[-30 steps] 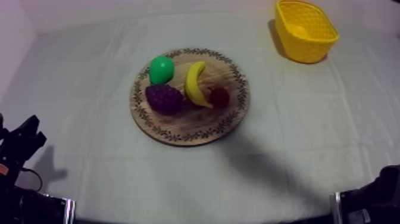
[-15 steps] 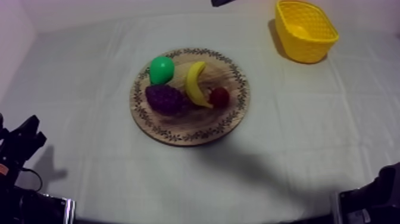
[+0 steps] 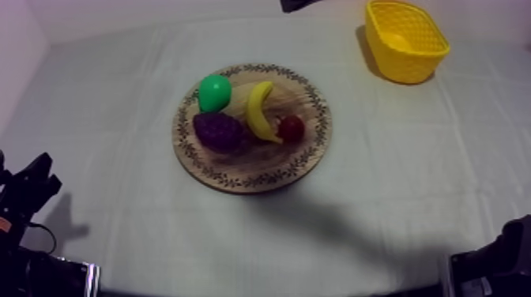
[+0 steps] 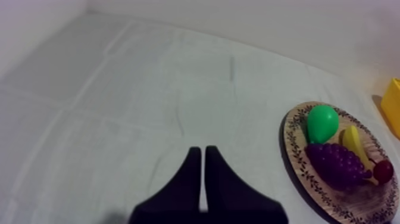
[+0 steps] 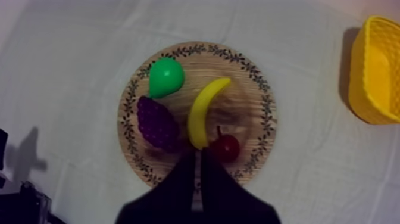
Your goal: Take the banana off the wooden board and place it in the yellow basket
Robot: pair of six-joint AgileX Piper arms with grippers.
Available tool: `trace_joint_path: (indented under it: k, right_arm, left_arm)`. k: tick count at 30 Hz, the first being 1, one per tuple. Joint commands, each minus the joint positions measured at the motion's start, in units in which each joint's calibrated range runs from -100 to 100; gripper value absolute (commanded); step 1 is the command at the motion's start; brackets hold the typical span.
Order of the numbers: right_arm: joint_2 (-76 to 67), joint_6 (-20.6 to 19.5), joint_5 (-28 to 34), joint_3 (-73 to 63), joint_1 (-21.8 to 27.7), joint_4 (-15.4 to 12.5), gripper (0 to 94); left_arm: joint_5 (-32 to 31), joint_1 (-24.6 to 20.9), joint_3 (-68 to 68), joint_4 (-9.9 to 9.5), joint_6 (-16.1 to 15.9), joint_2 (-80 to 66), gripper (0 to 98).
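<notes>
Right gripper point(image 5: 198, 156) hovers over the wooden board point(image 5: 260, 101), fingers pressed into a narrow wedge, holding nothing. The banana point(image 5: 203, 110) lies just ahead of its tips, the small red fruit point(image 5: 227, 148) right beside the near end. Best now: spread wide and descend across the banana's middle, clear of that fruit. The yellow basket point(image 5: 374, 71) sits well off to the side.

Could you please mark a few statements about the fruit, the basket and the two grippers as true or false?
1. The banana lies on the wooden board. True.
2. The pear is in the basket. False: it lies on the board.
3. The right gripper is shut on the banana. False: it is shut on nothing, over the board.
4. The left gripper is shut on nothing. True.
</notes>
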Motion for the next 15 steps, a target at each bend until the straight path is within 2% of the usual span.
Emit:
trace_joint_path:
  k: [1, 4, 7, 10, 15]
  right_arm:
    - [0.2, 0.0, 0.0, 0.0, -0.2, 0.2, 4.4]
    - [0.3, -0.4, 0.1, 0.3, -0.5, 0.4, 10.5]
    - [0.4, -1.2, 0.3, 0.8, -0.8, 0.4, 26.0]
    - [0.5, -1.4, 0.4, 1.0, -0.8, 0.0, 37.2]
    - [0.6, -0.8, -0.4, 1.6, -0.5, -1.1, 48.3]
  left_arm:
    - [0.0, 0.0, 0.0, 0.00, 0.0, 0.0, 0.0]
    - [0.0, 0.0, 0.0, 0.00, 0.0, 0.0, 0.0]
    - [0.0, 0.0, 0.0, 0.00, 0.0, 0.0, 0.0]
    - [0.0, 0.0, 0.0, 0.00, 0.0, 0.0, 0.0]
    - [0.0, 0.0, 0.0, 0.00, 0.0, 0.0, 0.0]
